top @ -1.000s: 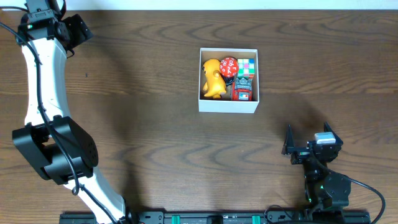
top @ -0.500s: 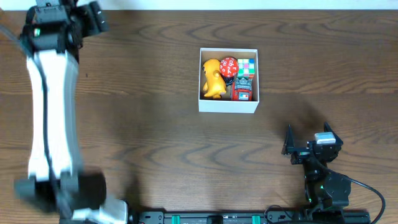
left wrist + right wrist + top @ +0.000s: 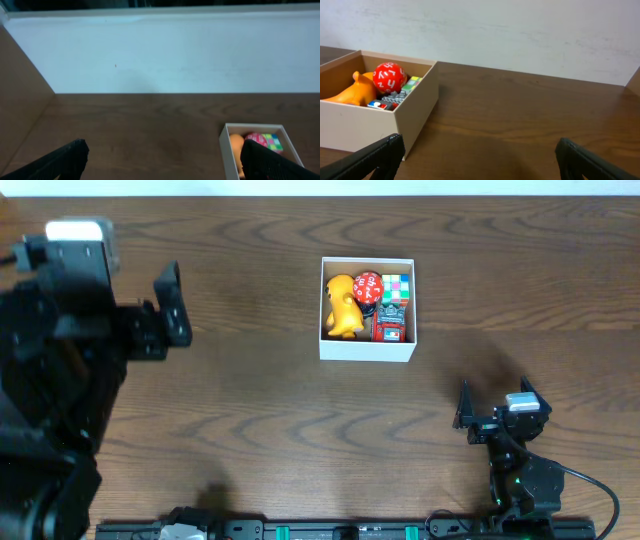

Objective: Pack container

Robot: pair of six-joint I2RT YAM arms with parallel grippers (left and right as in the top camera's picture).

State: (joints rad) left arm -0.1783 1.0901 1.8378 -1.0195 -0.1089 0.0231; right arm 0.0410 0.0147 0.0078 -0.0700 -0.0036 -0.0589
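Note:
The container is a small white box at the table's centre-right. It holds a yellow animal toy, a red numbered ball, a coloured cube and a grey-and-red toy. My left gripper is raised at the left, well away from the box, open and empty. In the left wrist view the box sits at the lower right. My right gripper is low at the front right, open and empty. Its wrist view shows the box at the left.
The left arm's dark body is close to the overhead camera and hides much of the table's left side. A white wall runs along the table's far edge. Bare wood lies between the box and both grippers.
My left arm has swung from the far left corner toward the front and right, and now looms large in the overhead view. The right arm and the box have not moved.

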